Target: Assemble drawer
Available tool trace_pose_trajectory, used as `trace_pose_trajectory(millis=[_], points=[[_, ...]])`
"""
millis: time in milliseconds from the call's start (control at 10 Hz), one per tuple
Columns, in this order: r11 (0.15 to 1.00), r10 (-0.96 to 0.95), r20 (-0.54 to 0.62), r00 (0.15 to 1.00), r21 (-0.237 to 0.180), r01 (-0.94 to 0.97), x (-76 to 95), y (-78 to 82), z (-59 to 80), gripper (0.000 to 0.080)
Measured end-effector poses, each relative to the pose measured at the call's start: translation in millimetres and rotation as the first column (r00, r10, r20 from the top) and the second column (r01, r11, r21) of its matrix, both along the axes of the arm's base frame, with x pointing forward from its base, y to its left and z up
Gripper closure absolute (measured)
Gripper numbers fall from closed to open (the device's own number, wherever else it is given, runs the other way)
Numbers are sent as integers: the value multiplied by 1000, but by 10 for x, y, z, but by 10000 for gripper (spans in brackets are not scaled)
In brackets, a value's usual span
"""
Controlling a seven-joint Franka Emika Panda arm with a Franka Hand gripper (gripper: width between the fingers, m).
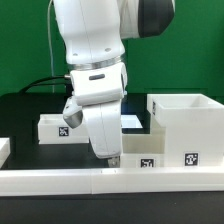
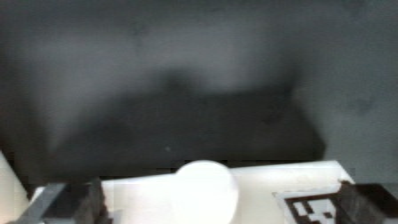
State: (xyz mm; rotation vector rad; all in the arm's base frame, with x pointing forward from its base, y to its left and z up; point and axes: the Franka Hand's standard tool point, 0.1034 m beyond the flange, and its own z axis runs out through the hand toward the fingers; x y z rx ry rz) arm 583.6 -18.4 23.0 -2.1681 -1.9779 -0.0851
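In the exterior view the gripper point(image 1: 110, 153) points down at the left end of a low white knobbed tray point(image 1: 143, 148) that lies against the tall boxy housing point(image 1: 186, 124) on the exterior view's right. A second tray point(image 1: 52, 126) with a tag lies apart on the exterior view's left. In the wrist view the gripper point(image 2: 210, 207) is open, its dark fingers point(image 2: 43, 206) standing on either side of the tray point(image 2: 267, 180). The tray's round knob point(image 2: 205, 180) sits between them, beside a tag point(image 2: 322, 209). Whether the fingers touch the tray's sides I cannot tell.
A long low white border bar point(image 1: 100, 181) runs along the front of the black table point(image 1: 30, 108). Another white piece point(image 1: 4, 150) shows at the far edge on the exterior view's left. Black cables hang behind the arm.
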Motion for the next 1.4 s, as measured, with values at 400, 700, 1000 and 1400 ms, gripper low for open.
trace_pose_trajectory(millis=[400,700,1000,1400], points=[[999,52,11,999,5,-52,24,82,2,151],[995,103,45,994,-14,-103,69,226,12,151],[995,98,41,994,-14,-98,60,221,-5,151],[997,81,30,996,-7,-81,84,475,29,151]])
